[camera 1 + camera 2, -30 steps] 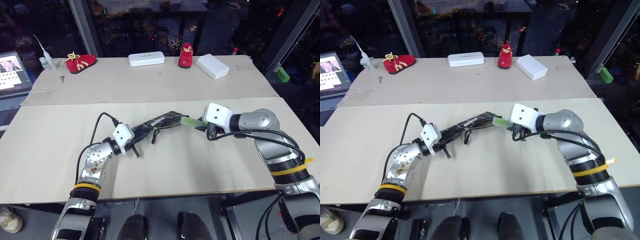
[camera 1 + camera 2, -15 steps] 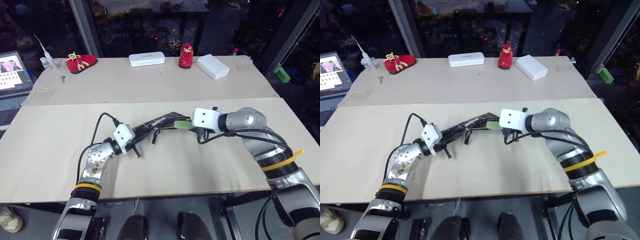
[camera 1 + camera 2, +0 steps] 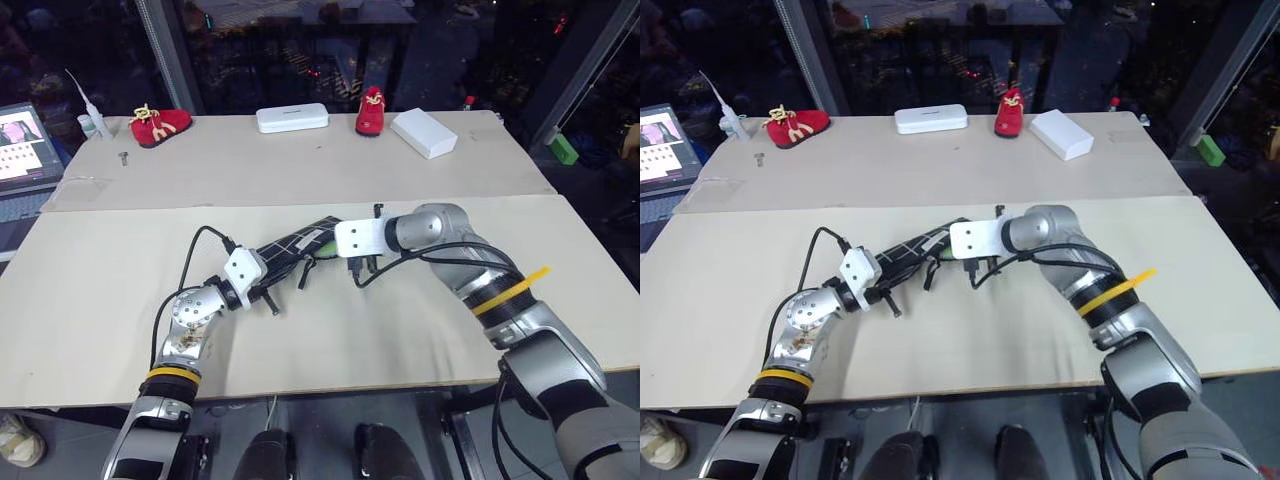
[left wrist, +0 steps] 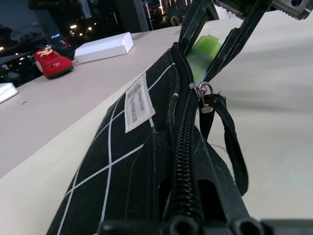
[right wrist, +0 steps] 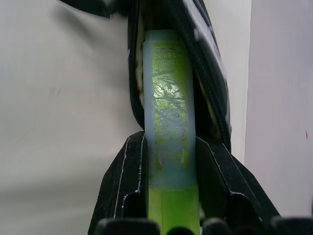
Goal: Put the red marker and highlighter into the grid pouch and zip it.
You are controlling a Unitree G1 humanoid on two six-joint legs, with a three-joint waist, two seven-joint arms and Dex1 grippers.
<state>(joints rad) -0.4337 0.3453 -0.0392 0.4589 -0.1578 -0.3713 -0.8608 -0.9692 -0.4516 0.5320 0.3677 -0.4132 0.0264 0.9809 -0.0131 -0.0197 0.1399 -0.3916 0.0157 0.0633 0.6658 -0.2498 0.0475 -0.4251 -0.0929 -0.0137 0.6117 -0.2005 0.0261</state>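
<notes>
L gripper (image 3: 262,283): clamping shut on grid pouch (image 4: 146,147) end, holding it up off table (image 3: 120,290).
R gripper (image 5: 168,147): gripping highlighter (image 5: 169,112), barrel end entering pouch mouth.
Risk: tip could catch on zipper teeth; pouch twisting, slipping from L.

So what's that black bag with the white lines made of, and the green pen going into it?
The flat black grid pouch looks like woven fabric, matte, with a sewn white label and a toothed zipper whose small puller looks like shiny metal. The chunky light-green highlighter looks like smooth plastic: its pale barrel is frosted and printed. The right hand grips it and the left hand holds the pouch.
</notes>
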